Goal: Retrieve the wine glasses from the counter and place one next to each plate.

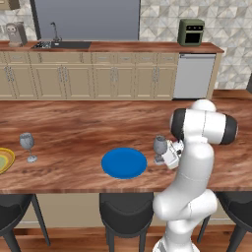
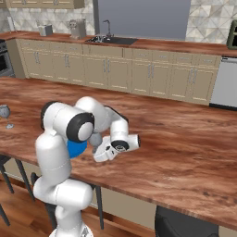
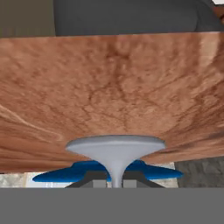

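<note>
1. We judge the glass [image 1: 159, 145] light, fragile and slippery; the thin stem is the place to hold.
2. It stands near the bar top's [image 1: 74, 123] front edge, just right of the blue plate [image 1: 124, 163].
3. Our gripper [image 3: 114, 178] pinches its stem.
4. The left base view adds a second glass [image 1: 27, 141] by the yellow plate [image 1: 5, 160], at the left end; the hand view shows the foot and stem close up.

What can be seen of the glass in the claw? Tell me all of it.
The glass is small, stemmed, of grey translucent glass: rounded bowl, thin stem, round foot. It stands roughly upright just right of the blue plate on the bar top. The claw is shut on its stem, seen clearly in the hand view. Whether the foot touches the wood can't be told.
</note>
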Tool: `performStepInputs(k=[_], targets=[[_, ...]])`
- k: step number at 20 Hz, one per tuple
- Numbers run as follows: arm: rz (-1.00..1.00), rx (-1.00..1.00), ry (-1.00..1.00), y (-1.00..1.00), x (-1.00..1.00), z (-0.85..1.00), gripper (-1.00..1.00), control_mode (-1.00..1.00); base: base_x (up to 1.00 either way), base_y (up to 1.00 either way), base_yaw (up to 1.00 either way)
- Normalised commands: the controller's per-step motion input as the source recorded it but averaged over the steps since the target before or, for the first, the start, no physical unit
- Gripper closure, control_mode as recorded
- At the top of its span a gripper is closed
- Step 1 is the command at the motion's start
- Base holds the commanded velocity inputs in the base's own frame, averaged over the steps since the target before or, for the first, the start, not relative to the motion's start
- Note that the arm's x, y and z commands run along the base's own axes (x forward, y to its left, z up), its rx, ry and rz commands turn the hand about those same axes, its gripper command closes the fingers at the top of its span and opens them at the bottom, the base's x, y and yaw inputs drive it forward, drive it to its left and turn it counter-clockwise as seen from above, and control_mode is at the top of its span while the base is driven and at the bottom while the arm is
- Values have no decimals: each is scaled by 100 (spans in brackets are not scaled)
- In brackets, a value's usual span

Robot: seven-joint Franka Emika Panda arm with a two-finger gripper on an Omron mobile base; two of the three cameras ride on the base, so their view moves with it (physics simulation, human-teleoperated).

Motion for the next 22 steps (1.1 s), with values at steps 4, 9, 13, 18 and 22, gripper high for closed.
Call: performStepInputs(k=[4, 9, 13, 18, 22], targets=[[0, 0, -5, 0, 6, -26, 100, -100, 0, 0, 0], [0, 0, -2, 0, 13, -31, -100, -100, 0, 0, 0], [0, 0, 0, 0, 2, -11, -100, -100, 0, 0, 0], [0, 0, 0, 0, -5, 0, -100, -100, 0, 0, 0], [0, 0, -3, -4, -35, 0, -100, -100, 0, 0, 0]])
